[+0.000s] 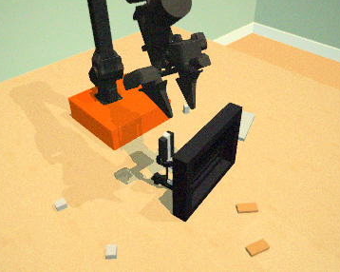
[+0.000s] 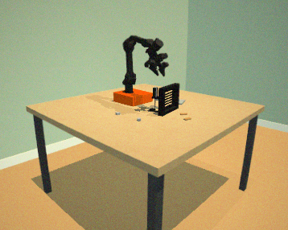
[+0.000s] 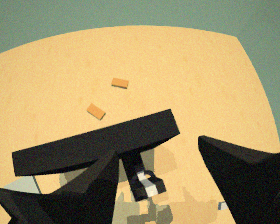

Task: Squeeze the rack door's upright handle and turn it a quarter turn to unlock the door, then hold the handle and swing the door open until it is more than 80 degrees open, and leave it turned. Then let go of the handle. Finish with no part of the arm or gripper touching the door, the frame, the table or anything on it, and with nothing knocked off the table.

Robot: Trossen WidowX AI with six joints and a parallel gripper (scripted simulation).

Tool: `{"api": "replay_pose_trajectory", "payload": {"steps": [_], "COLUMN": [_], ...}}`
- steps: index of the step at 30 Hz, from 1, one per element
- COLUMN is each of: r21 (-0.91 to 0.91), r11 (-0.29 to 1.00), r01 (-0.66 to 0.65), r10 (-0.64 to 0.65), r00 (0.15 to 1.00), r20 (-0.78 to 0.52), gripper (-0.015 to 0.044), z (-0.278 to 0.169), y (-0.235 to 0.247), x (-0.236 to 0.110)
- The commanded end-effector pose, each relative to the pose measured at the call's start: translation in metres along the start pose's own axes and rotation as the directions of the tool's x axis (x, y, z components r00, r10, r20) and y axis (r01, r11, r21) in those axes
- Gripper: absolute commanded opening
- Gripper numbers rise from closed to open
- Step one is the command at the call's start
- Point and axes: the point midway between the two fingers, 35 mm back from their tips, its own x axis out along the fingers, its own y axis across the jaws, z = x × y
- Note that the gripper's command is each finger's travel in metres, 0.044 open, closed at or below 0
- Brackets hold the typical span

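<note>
The black rack frame (image 1: 179, 190) (image 2: 162, 104) (image 3: 95, 142) stands upright on the table. Its slatted door (image 2: 169, 98) appears flush within the frame. The upright handle (image 1: 162, 147) (image 2: 155, 92) (image 3: 148, 186), black with a pale strip, stands out from the robot-facing side, near one end of the frame. My gripper (image 1: 182, 112) (image 2: 161, 75) (image 3: 158, 148) is open and empty, pointing down, above and away from the handle. In the wrist view the handle shows low between the two fingers. Its exact turn is hard to tell.
The orange base (image 1: 93, 124) (image 2: 129, 98) is behind the handle. White blocks (image 1: 60, 204) (image 1: 111, 251) (image 1: 186, 108) lie around on the table. Two orange blocks (image 1: 247, 207) (image 1: 257, 247) (image 3: 120, 83) (image 3: 96, 111) lie beyond the frame. A pale slab (image 1: 247, 125) (image 3: 24, 185) lies by the frame's far end.
</note>
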Motion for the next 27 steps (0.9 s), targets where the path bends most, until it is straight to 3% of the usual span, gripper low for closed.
{"api": "replay_pose_trajectory", "payload": {"steps": [1,10,20,27], "r21": [-0.024,-0.052,-0.054,-0.052], "r11": [0.999,0.992,0.974,0.971], "r01": [-0.037,-0.114,-0.219,-0.235], "r10": [0.034,0.092,0.157,0.166], "r00": [0.993,0.943,0.831,0.810], "r20": [-0.110,-0.321,-0.534,-0.562], "gripper": [0.0292,0.0292,0.0292,0.0292], "z": [-0.009,-0.027,-0.048,-0.051], "y": [0.001,0.001,0.002,0.002], "x": [0.011,0.022,0.026,0.026]}}
